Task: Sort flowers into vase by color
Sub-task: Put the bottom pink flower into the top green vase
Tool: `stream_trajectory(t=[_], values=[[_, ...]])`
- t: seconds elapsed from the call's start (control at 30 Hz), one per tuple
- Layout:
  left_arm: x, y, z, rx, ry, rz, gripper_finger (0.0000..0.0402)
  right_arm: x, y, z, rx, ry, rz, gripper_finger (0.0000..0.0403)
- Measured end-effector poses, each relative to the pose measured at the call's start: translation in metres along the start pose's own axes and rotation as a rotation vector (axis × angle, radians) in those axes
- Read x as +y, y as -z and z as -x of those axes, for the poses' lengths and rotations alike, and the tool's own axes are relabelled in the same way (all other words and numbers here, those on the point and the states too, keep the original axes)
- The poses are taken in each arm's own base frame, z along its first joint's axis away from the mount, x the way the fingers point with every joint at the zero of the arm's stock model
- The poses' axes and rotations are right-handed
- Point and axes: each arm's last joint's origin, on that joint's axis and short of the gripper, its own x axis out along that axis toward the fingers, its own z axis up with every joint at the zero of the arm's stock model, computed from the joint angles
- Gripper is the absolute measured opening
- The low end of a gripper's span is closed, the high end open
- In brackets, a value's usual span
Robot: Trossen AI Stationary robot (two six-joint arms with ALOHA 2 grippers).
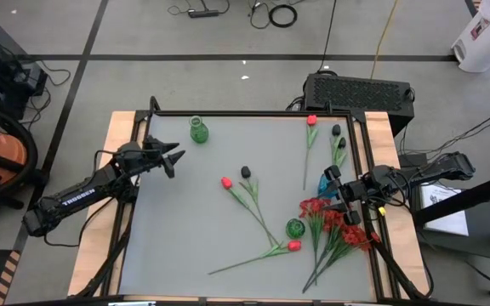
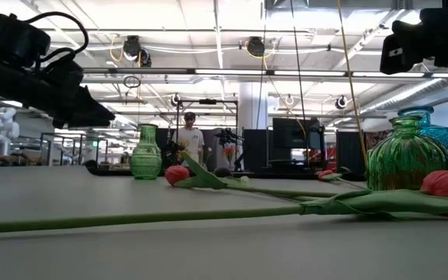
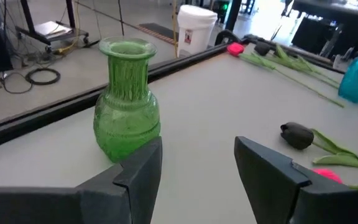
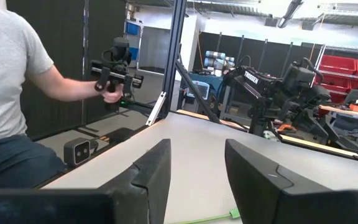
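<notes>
Green plastic stems and soft cloth heads are making these artificial flowers light and floppy, I judge, so each one is likely asking for a pinch on the stem rather than on the bud, which would be crushing or slipping. Taking as landmark the round green ribbed glass vase [image 1: 293, 228] near the right side of the grey bench [image 1: 185, 221], the flowers are lying like this: a pink-red tulip bud on a long green stem [image 1: 293, 246] is lying just beside it on the near side, its stem trailing away leftward; a bushy bunch of small red blossoms [image 1: 334, 223] is spreading just to its right; a second pink-red tulip [image 1: 226, 182] and a black tulip bud [image 1: 245, 172] are lying to its left and farther back, their stems running together toward the vase; a third pink-red tulip [image 1: 311, 120] and two more black buds [image 1: 337, 132] are lying well behind it. A blue glass vase [image 1: 324, 183] is standing just behind it, and a tall-necked green glass vase [image 3: 127, 96] is standing well apart at the far left.

The glass vases are probably rigid, slick and easy to tip, so stems should be entering from above.

The left gripper [image 3: 197, 171] is hovering near the tall-necked vase with its jaws partly open and empty. The right gripper [image 4: 197, 171] is hanging at the bench's right edge, right of the landmark vase, its jaws standing partly apart on nothing. A person in a grey shirt [image 4: 11, 81] is sitting beyond the bench
</notes>
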Motion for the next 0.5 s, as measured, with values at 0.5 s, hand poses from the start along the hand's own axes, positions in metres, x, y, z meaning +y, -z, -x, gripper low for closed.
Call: stream_trajectory(t=[0.5], values=[[-0.030, -0.042, 0.013, -0.165, 0.528, 0.052, 0.0208, 0.000, 0.000, 0.000, -0.001, 0.000, 0.000, 0.0144]])
